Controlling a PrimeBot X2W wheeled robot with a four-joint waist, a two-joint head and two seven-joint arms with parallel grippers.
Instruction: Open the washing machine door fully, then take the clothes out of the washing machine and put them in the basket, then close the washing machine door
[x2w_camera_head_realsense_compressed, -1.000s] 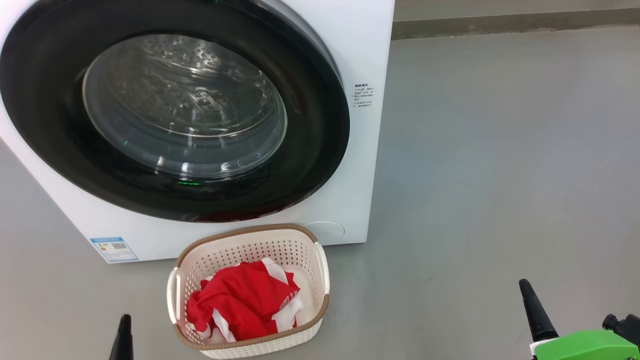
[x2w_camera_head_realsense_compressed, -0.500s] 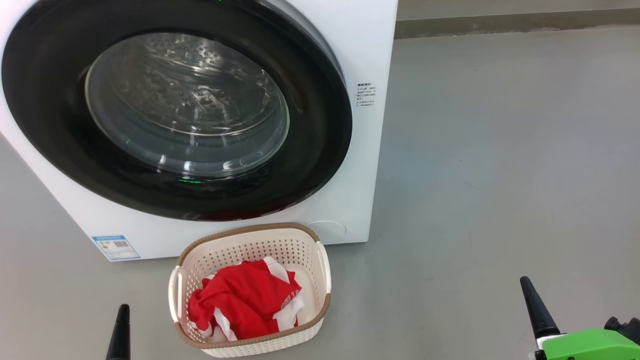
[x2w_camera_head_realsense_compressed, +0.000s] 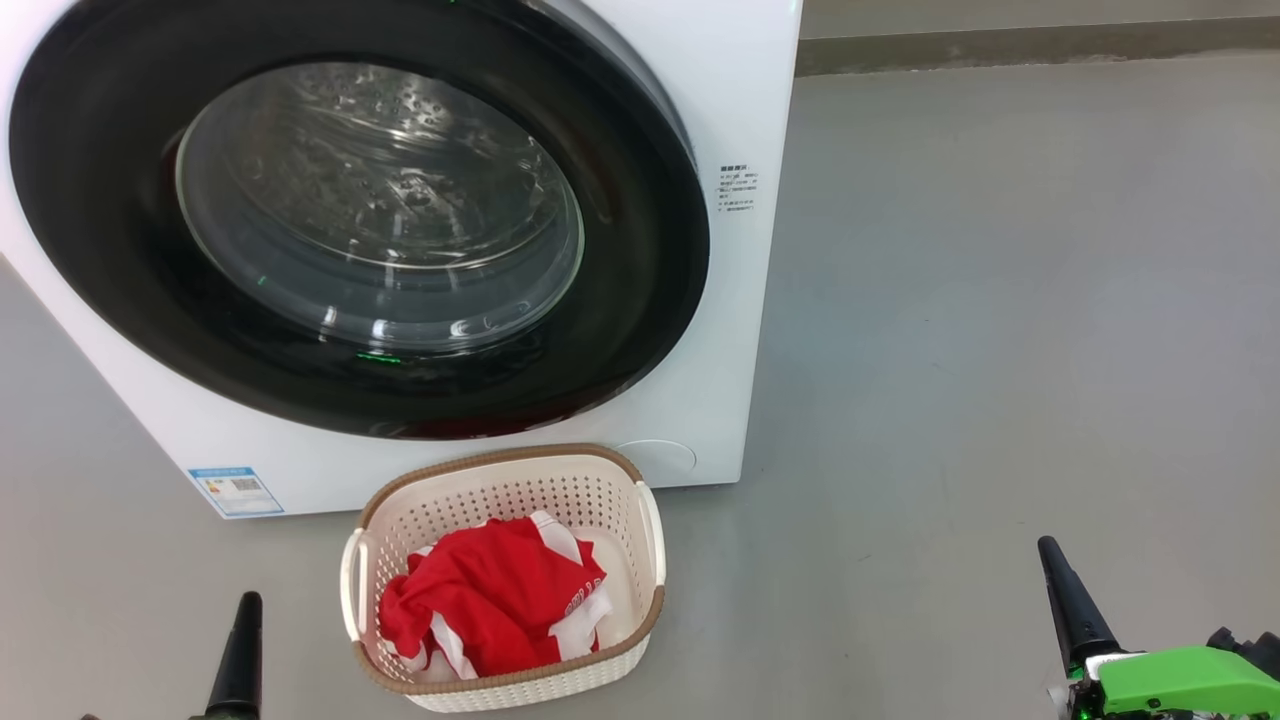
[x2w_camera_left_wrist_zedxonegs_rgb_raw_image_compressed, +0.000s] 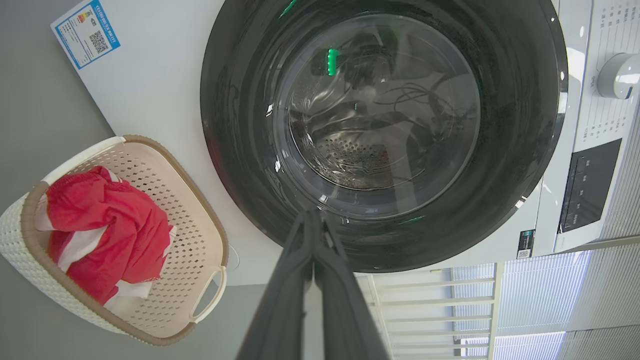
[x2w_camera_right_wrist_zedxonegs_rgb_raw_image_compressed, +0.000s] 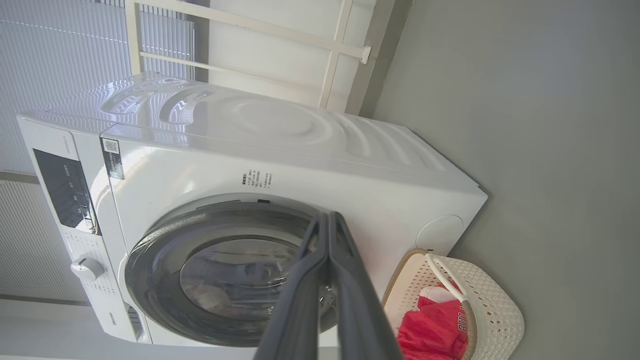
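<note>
The left gripper (x2w_camera_head_realsense_compressed: 248, 603) has its two dark fingers pressed together on nothing, and the right gripper (x2w_camera_head_realsense_compressed: 1048, 548) is closed and empty too. Between them, nearer the left gripper and just ahead to its right, the basket (x2w_camera_head_realsense_compressed: 500, 455) stands on the grey floor (x2w_camera_head_realsense_compressed: 1000, 300) with the red and white clothes (x2w_camera_head_realsense_compressed: 480, 590) heaped inside. Beyond the basket, well apart from both fingertips, the washing machine door (x2w_camera_head_realsense_compressed: 630, 300) lies closed against the washing machine (x2w_camera_head_realsense_compressed: 740, 100).
</note>
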